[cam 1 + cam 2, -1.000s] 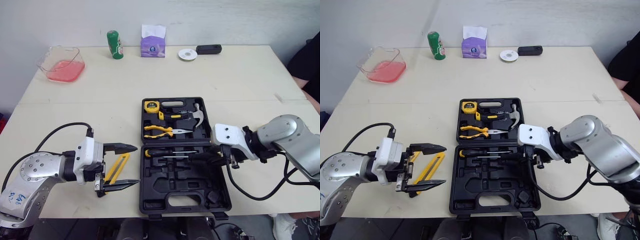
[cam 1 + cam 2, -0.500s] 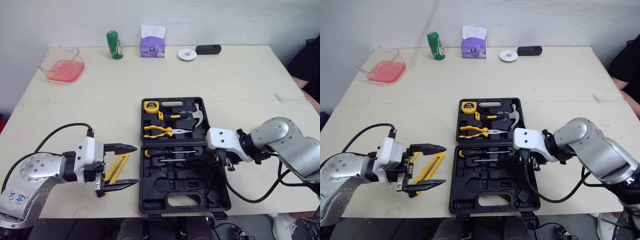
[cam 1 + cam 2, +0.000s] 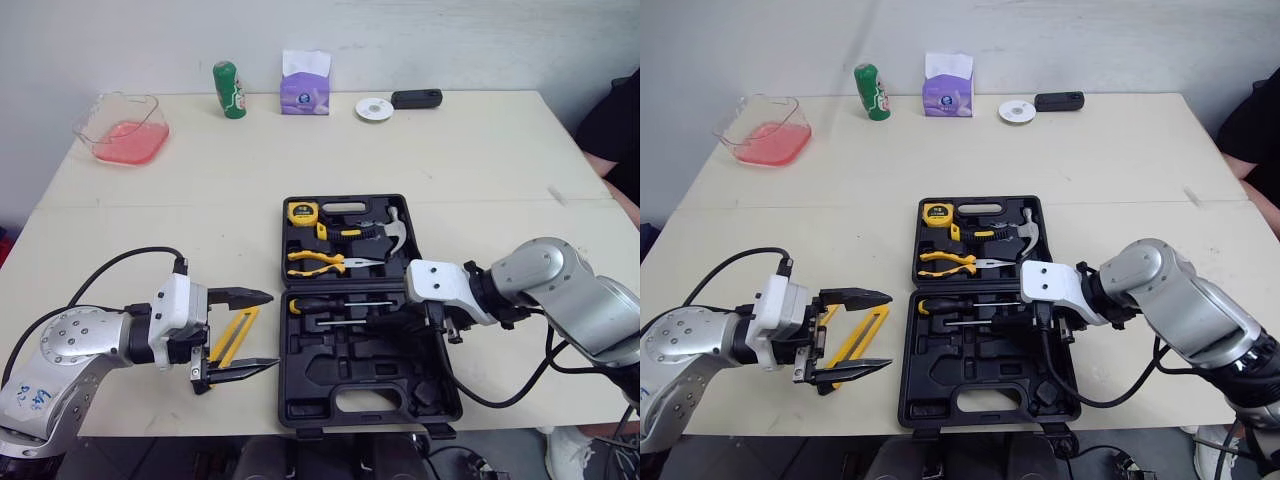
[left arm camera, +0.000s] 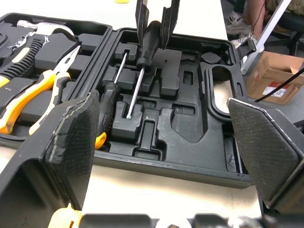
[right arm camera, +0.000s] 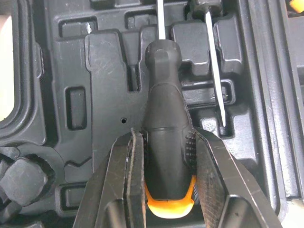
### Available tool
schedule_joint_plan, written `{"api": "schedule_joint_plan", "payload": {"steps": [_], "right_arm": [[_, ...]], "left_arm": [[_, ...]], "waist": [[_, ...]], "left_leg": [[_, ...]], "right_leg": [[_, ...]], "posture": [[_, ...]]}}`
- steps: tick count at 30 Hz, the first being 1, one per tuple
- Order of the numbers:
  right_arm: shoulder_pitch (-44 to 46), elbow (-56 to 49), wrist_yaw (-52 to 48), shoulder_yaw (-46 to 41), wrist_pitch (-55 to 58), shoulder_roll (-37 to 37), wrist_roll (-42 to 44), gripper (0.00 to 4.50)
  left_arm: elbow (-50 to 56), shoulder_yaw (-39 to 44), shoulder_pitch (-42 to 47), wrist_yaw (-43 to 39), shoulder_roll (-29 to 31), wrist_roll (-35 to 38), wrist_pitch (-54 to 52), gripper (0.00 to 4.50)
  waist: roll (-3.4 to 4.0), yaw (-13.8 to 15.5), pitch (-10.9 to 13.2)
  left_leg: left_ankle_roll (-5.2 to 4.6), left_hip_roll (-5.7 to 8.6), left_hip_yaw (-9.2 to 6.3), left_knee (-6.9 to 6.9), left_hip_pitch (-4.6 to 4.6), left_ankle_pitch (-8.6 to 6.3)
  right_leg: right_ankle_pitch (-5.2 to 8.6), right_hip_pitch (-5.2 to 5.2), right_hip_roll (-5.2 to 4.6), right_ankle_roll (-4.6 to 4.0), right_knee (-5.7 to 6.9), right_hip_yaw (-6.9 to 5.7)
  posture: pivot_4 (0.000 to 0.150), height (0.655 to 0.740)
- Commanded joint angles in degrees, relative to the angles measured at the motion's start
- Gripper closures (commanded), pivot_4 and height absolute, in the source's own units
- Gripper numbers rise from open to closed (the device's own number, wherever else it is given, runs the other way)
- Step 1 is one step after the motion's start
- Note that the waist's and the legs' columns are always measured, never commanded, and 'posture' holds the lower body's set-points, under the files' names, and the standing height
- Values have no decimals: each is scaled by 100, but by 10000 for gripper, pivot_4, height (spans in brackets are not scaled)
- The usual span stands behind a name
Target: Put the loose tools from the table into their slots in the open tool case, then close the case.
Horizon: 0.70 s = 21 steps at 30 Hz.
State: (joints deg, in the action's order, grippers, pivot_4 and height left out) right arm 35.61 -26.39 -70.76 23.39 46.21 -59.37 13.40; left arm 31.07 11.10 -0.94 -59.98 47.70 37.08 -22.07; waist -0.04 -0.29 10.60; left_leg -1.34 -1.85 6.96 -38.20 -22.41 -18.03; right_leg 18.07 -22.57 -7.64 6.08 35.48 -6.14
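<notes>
Black-handled, orange-butted screwdriver point(image 5: 164, 118): clamped by right gripper point(image 5: 166, 137), lying low along a moulded slot in the black plastic tool case point(image 3: 360, 390), presumably aligned for seating. Left gripper point(image 3: 272, 330) spread wide astride the yellow flat tool point(image 3: 855, 340) on the table, likely staged for pickup.

Fingers point(image 5: 127, 180) of the right gripper point(image 5: 166, 137) cover the flanks of a screwdriver point(image 5: 164, 80) handle. A yellow tool point(image 3: 235, 335) slips partly under the left gripper point(image 3: 273, 330). A person point(image 3: 615, 125) is cropped at the right edge. A far white disc point(image 3: 374, 108) is too small to identify.
</notes>
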Motion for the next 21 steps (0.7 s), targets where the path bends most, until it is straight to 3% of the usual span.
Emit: {"api": "schedule_joint_plan", "payload": {"steps": [1,6,13,17,20,21], "right_arm": [[73,21,34,-69,-37,85,-59,24570],[109,61,-148,-346,-442,84,82,2635],[-51,130,-609,-1028,-758,-25,662,2635],[-785,476,-729,-1899,-1384,706,1604,2635],[-1242,778,-692,-2076,-2148,1138,1517,14568],[-1326,878,-737,-2053,-2411,1205,1416,20875]], "left_arm": [[101,153,-72,-30,54,1,82,0],[118,186,-135,-34,51,6,105,0],[138,205,-203,-23,41,-4,137,0],[117,179,-138,1,-16,12,185,0],[71,124,-63,-23,-14,-11,215,0],[52,119,-20,-30,-5,-6,212,0]], "waist": [[0,-2,0],[0,-1,0],[0,3,0],[-20,10,-11],[-27,13,-15],[-27,13,-14]], "left_leg": [[0,0,0,0,1,0],[0,1,1,0,1,0],[-1,1,1,-2,1,1],[-2,0,-2,0,3,1],[-2,0,-4,0,5,1],[-4,2,0,-1,5,2]], "right_leg": [[0,0,0,0,0,0],[0,0,1,0,4,0],[0,2,1,0,4,0],[0,7,3,0,4,-1],[0,15,7,0,11,-2],[-1,13,6,1,14,-2]], "posture": [[1500,7400],[1500,7400],[1500,7400],[1500,7400],[1500,7400],[1500,7400]]}}
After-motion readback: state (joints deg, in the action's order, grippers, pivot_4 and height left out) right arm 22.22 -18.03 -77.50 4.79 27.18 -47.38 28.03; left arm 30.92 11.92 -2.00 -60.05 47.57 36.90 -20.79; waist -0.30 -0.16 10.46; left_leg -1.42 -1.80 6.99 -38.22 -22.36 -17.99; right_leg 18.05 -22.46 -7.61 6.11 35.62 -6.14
